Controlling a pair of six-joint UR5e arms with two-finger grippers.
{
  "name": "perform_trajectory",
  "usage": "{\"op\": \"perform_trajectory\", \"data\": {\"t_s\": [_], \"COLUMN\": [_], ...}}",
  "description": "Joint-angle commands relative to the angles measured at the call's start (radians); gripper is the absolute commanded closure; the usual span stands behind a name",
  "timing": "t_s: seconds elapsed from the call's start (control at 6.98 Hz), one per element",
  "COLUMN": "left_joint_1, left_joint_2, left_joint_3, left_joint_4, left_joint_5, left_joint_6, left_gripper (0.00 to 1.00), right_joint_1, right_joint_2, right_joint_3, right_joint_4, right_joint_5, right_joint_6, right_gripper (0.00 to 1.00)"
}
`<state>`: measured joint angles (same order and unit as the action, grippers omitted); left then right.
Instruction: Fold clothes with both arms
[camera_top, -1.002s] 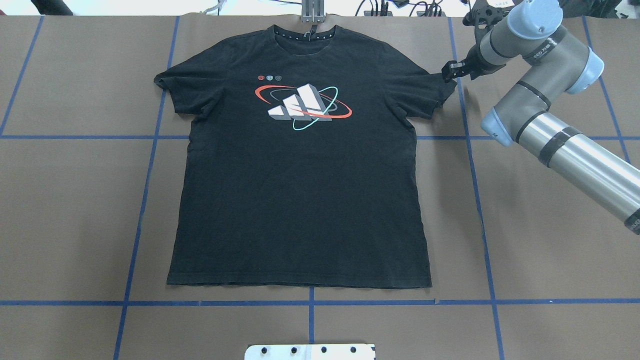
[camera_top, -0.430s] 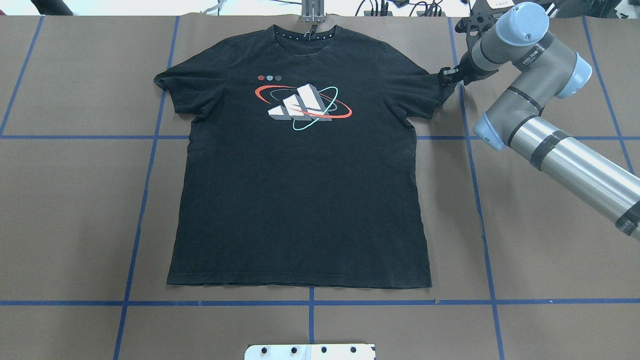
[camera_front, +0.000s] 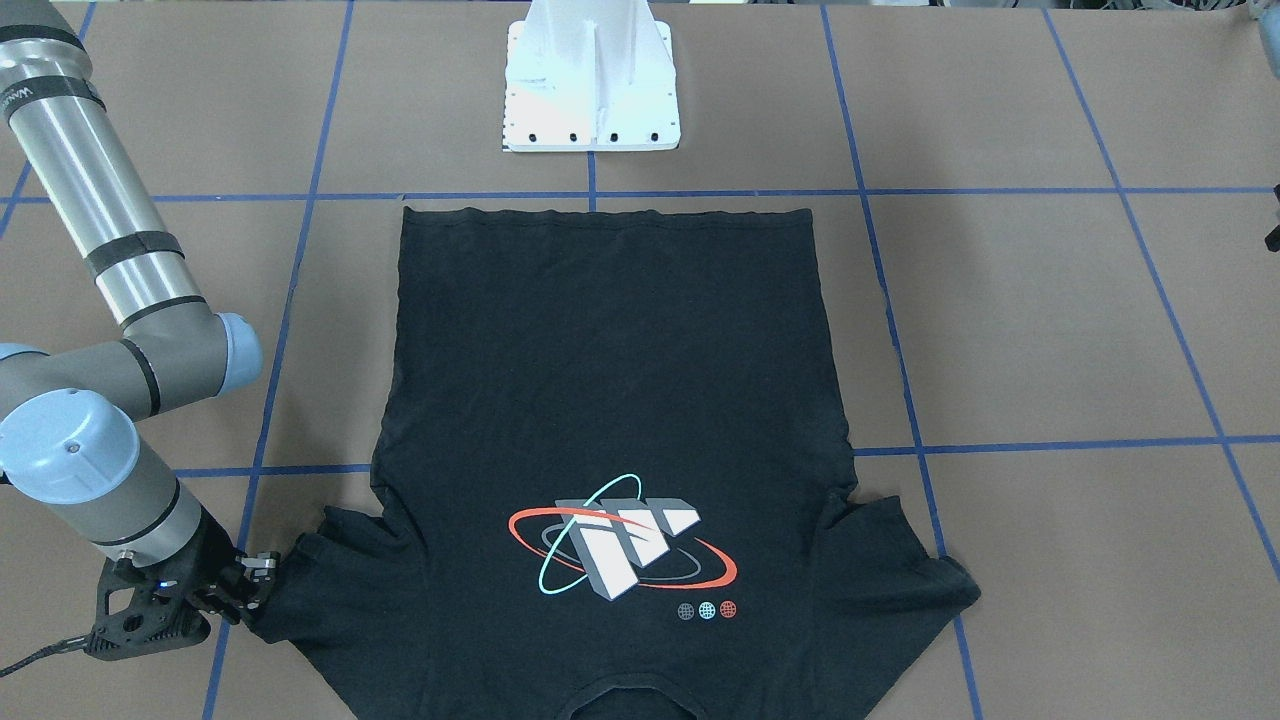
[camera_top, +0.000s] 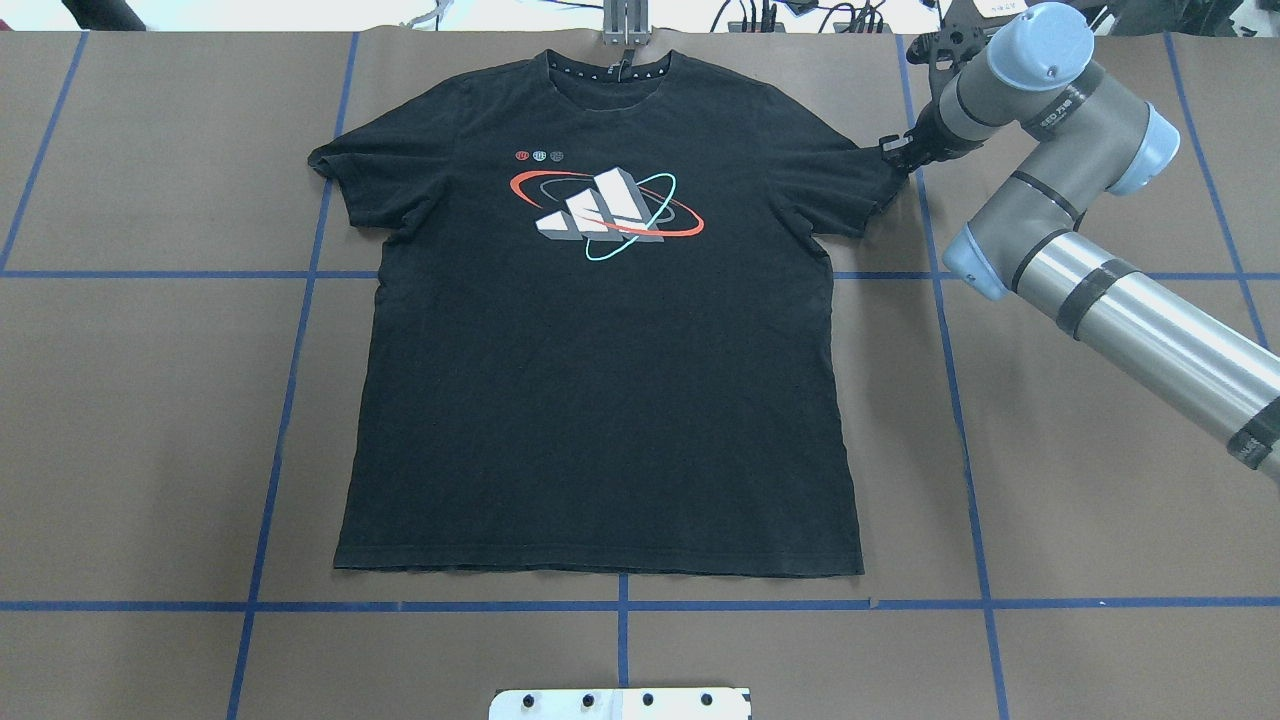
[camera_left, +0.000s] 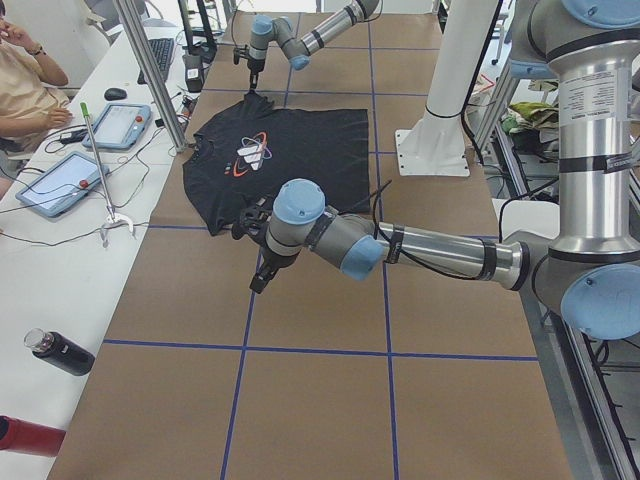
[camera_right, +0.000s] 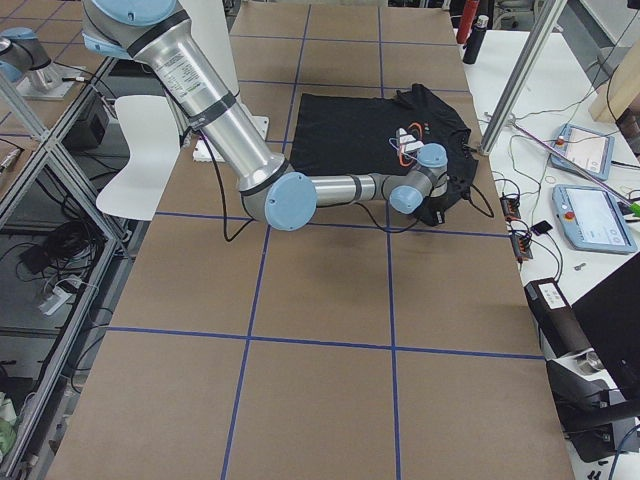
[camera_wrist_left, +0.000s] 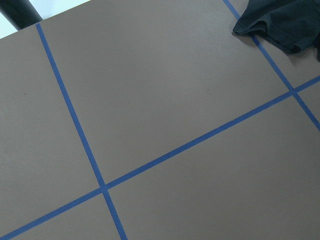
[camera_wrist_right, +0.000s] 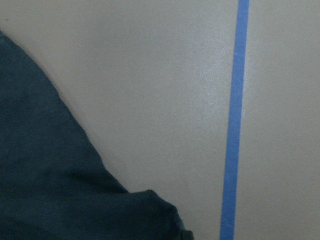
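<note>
On the left we see the left arm (camera_left: 430, 250) only from the table's left end, held high over the brown paper-covered table (camera_top: 1100, 480). The left gripper (camera_left: 262, 272) hangs well above the paper, near the T-shirt's left sleeve (camera_top: 350, 180) but apart from it. In the left wrist view that sleeve sits in the far right corner, with bare paper and blue tape lines (camera_top: 290, 380) filling the rest. The gripper's fingers are spread wide.

In the middle, the black T-shirt (camera_top: 600, 400) lies flat and face up. Its collar is at the far edge of the table and its hem is on the near side, towards the white pedestal base (camera_top: 620, 703). Both sleeves are spread outward. The white, red and teal orbit logo (camera_top: 605, 213) is on the chest, with three small dots (camera_top: 539, 155) just to its far left.

On the right, the right arm (camera_top: 1130, 300) comes in from the near right and bends back towards the shirt. The right gripper (camera_top: 893, 152) is low at the outer tip of the right sleeve (camera_top: 860, 185), with its fingertips touching the hem edge. The shirt lies wholly to the left of this gripper. We cannot make out whether the fingers pinch the cloth or merely straddle it. The right wrist view shows only dark fabric beside a tape line.
</note>
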<state>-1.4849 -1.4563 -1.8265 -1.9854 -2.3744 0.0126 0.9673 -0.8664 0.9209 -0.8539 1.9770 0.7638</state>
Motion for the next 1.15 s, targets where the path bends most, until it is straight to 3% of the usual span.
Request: {"op": "perform_trajectory", "data": {"t_s": [0.0, 0.14, 0.43, 1.0], "left_joint_1": [0.000, 0.002, 0.002, 0.002], "left_joint_2": [0.001, 0.001, 0.002, 0.001], "left_joint_3": [0.000, 0.000, 0.009, 0.010], "left_joint_4": [0.000, -0.001, -0.026, -0.029], "left_joint_5": [0.000, 0.000, -0.003, -0.040], "left_joint_6": [0.001, 0.003, -0.002, -0.002], "left_gripper": [0.00, 0.00, 0.00, 0.00], "right_joint_1": [-0.002, -0.040, -0.119, -0.170], "right_joint_2": [0.024, 0.050, 0.136, 0.257], "right_joint_3": [0.083, 0.123, 0.113, -0.045], "right_joint_4": [-0.005, -0.007, -0.039, -0.053], "right_joint_5": [0.020, 0.023, -0.010, -0.139], "right_joint_6": [0.120, 0.226, 0.359, 0.370], "right_gripper": [1.00, 1.00, 1.00, 1.00]}}
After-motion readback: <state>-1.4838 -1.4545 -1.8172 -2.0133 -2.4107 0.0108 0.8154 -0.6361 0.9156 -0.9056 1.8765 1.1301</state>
